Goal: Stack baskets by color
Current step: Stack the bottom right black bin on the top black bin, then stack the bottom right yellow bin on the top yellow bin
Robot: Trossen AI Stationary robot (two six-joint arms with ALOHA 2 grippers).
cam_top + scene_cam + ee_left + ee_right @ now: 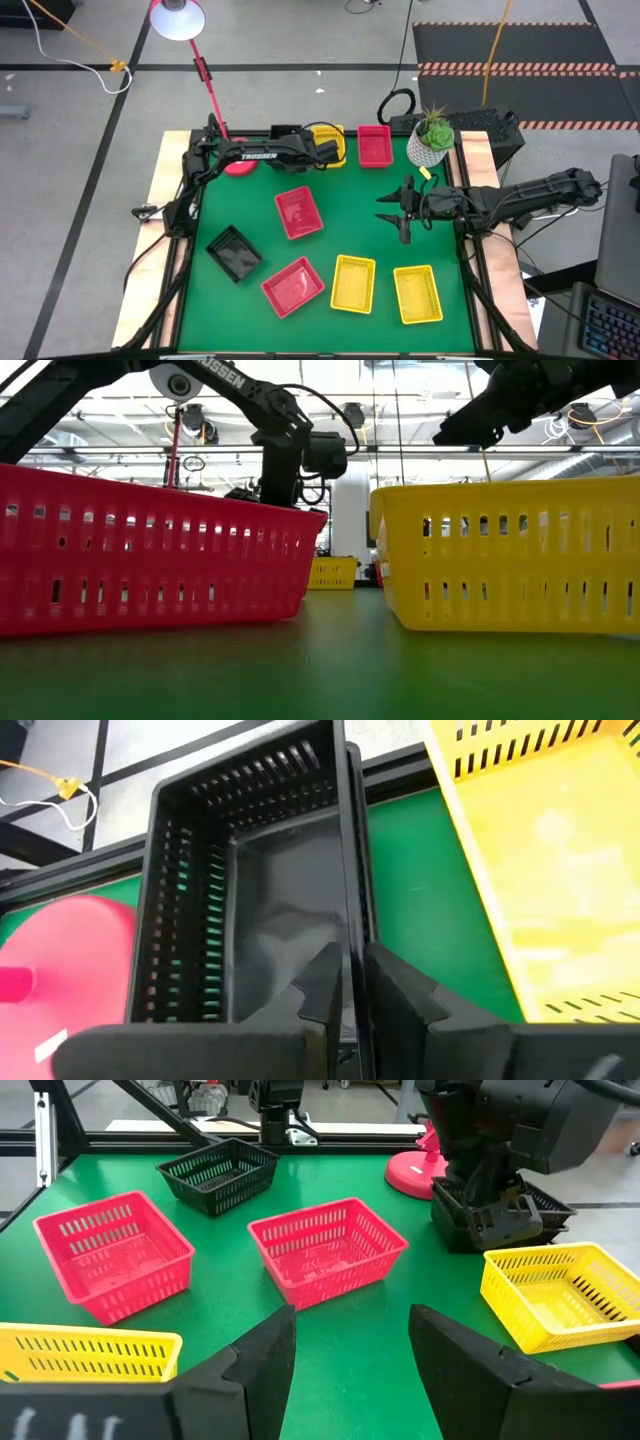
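3 red baskets (299, 213), 3 yellow (353, 283), 3 black seen, all empty. L claw (348, 982) pinches black stack wall (350, 870); R claw (350, 1355) wide, empty.

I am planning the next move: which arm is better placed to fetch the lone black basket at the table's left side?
Probably the left. Its claw is at the black stack on the far edge, on the same side as the lone black basket. The right claw hovers open at mid-table, farther over.
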